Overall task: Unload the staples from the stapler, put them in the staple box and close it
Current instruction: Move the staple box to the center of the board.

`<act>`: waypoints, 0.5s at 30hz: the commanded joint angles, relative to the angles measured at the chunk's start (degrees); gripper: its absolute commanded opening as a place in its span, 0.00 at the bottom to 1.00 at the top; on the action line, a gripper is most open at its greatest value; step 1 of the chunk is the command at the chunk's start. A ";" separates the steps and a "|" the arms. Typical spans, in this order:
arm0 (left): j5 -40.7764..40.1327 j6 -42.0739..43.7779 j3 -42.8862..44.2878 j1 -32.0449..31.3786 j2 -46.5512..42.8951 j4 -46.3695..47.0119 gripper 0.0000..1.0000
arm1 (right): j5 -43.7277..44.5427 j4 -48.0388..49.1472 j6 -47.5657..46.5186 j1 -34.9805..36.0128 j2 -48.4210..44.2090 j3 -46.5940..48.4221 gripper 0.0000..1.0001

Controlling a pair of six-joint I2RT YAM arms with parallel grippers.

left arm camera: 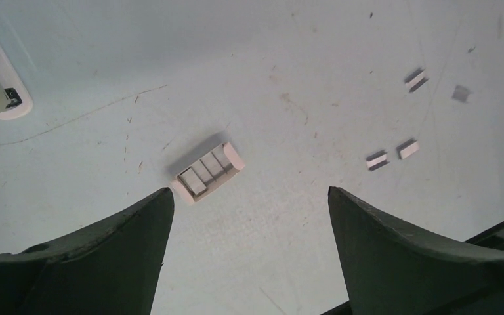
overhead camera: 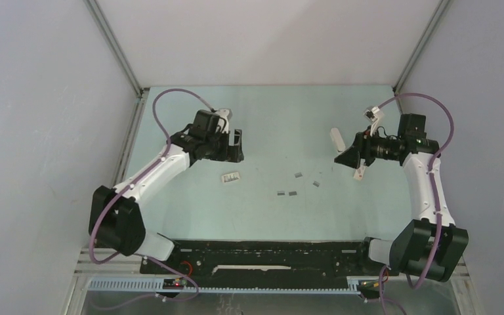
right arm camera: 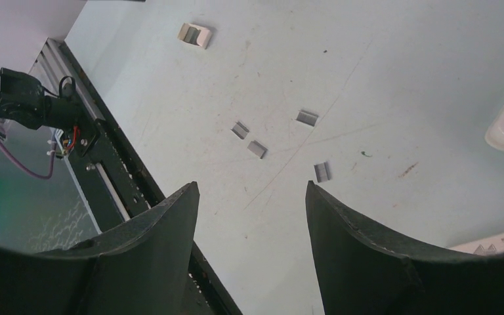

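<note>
- Grey metal staples (overhead camera: 293, 193) lie as loose short strips mid-table between the arms, so we judge them already out of the stapler.
- Left of them, well apart, sits a small white box (overhead camera: 231, 177).
- The left gripper (left arm camera: 249, 193) is spread wide and empty near the box, its arm stretched forward.
- The right gripper (right arm camera: 251, 187) gapes too and holds nothing, its wrist turned inward toward the strips.
- A white bar (overhead camera: 336, 140) beside it may be the stapler.

Wht walls (overhead camera: 39, 98), pale grn tabletop (overhead camera: 269, 220)
</note>
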 commanded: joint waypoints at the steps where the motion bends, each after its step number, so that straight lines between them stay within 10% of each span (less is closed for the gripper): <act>1: -1.73 7.38 4.52 -0.88 2.61 -5.15 0.93 | -0.62 2.62 2.41 -1.94 -0.78 -0.51 0.70; 9: -1.79 9.97 4.13 -0.79 9.58 -5.25 0.90 | -0.92 3.07 2.54 -2.17 0.09 -0.80 0.70; 15: 2.24 7.37 9.72 2.34 17.28 -4.40 0.66 | -0.86 3.08 2.57 -2.17 -0.01 -0.90 0.70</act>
